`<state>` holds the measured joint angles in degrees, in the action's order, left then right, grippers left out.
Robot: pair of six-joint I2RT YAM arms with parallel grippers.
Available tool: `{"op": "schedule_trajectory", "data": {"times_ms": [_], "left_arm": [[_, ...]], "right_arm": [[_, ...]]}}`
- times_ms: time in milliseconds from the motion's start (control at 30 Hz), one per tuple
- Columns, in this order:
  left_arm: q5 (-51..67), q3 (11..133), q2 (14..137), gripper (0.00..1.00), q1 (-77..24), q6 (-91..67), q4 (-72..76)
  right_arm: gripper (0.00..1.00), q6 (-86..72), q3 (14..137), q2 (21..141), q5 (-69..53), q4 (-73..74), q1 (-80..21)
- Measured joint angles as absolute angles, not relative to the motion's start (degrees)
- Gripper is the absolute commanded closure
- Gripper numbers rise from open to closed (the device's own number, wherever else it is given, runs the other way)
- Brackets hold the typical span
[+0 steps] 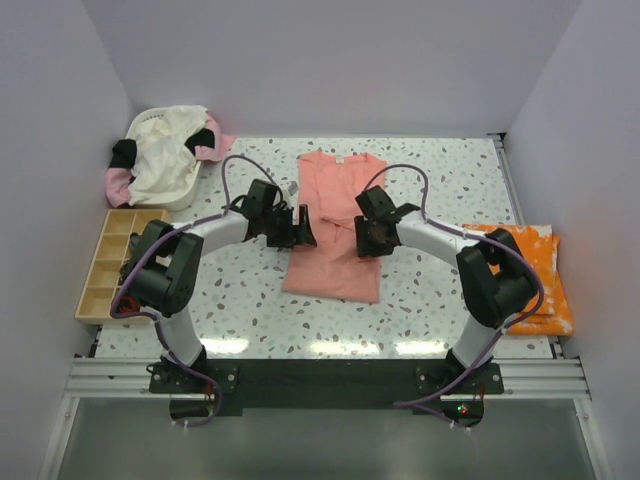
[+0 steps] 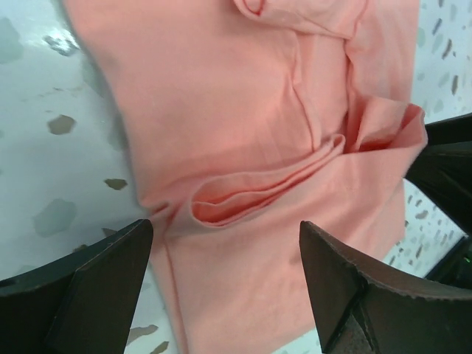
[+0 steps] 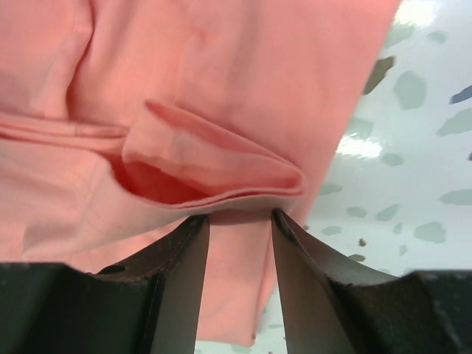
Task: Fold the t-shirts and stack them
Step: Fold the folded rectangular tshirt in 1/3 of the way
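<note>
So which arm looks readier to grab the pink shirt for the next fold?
Probably the right. The right end effector has its fingers close together at a folded edge of the pink shirt; the left end effector stands wide open above a crease, gripping nothing.

Two arms [image 1: 215,232] [image 1: 432,236], one laid-out t-shirt [image 1: 335,180] [image 1: 555,275]

No legible text, brand, number or sign appears in any view. The salmon-pink t-shirt [image 1: 335,262] carries a small pale neck label [image 1: 339,160] inside its collar, visible from the top camera only and too small to read. The white splotches on the orange t-shirt [image 1: 552,282] form no letters or figures, and both wrist views show only plain, unprinted pink cloth.
</note>
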<state>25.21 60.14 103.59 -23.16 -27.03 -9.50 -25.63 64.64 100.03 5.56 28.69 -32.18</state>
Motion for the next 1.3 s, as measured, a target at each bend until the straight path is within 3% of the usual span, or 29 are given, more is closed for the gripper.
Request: {"op": "schedule_trajectory", "data": {"times_ms": [267, 533, 1033, 1233, 1300], "left_arm": [[15.9, 62.04, 104.09, 0.14, -23.14, -25.19, -12.01], [14.22, 62.04, 102.83, 0.12, -23.16, -24.32, -12.49], [14.15, 62.04, 100.07, 0.46, -27.99, -22.02, -12.51], [13.26, 62.04, 100.77, 0.73, -28.69, -21.85, -12.53], [12.53, 62.04, 101.06, 0.73, -28.69, -21.63, -12.56]], "right_arm": [[0.56, -22.74, 66.85, 103.26, 11.09, 27.27, -31.57], [0.53, -20.67, 69.76, 104.75, 13.02, 27.38, -29.82], [0.52, -21.63, 68.34, 98.21, 7.77, 27.59, -29.58], [0.54, -23.05, 65.91, 94.3, 4.82, 27.59, -29.61], [0.54, -23.53, 64.93, 93.47, 3.29, 27.16, -29.61]]}}
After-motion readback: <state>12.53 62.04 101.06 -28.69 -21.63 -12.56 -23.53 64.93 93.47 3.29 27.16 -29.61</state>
